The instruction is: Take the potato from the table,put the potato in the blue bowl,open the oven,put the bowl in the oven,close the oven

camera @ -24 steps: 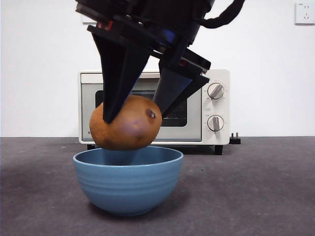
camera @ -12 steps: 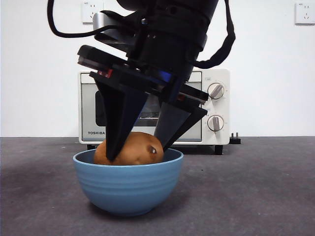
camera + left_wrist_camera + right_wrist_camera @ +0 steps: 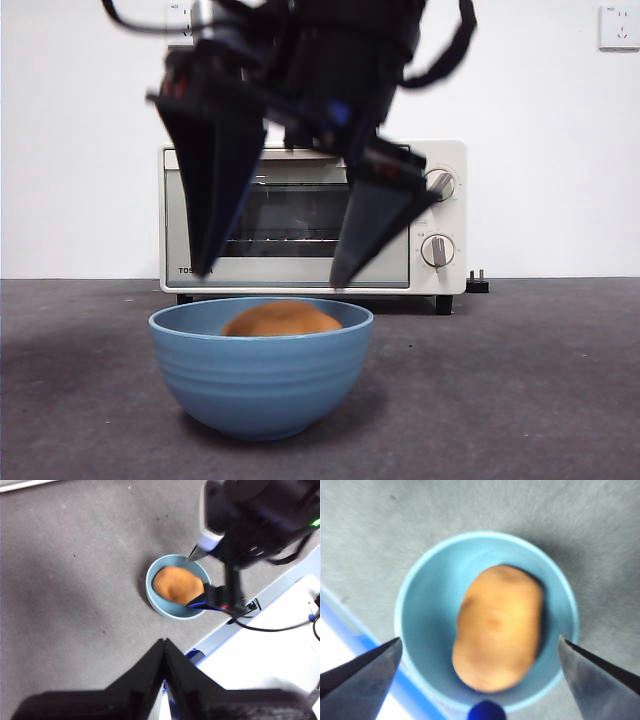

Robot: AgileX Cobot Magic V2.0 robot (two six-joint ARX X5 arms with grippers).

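On the dark grey, faintly speckled tabletop (image 3: 540,400), the cream-white TOSHIBA toaster oven (image 3: 440,215) stands at the back with its door shut, a dark glass window, and two round knobs down one side. In front of it sits the blue bowl (image 3: 260,385), deep, round and sky-blue, with faint ribs around its outside. The right tool (image 3: 275,275) hangs just above the bowl, its two black jaws spread wide and holding nothing, one to each side of the bowl's mouth. The potato (image 3: 497,627) lies inside the bowl, a smooth orange-brown oval with a few darker patches, only its top showing over the rim from the front. The left tool (image 3: 165,647) waits high up and well apart, its jaws pressed together.
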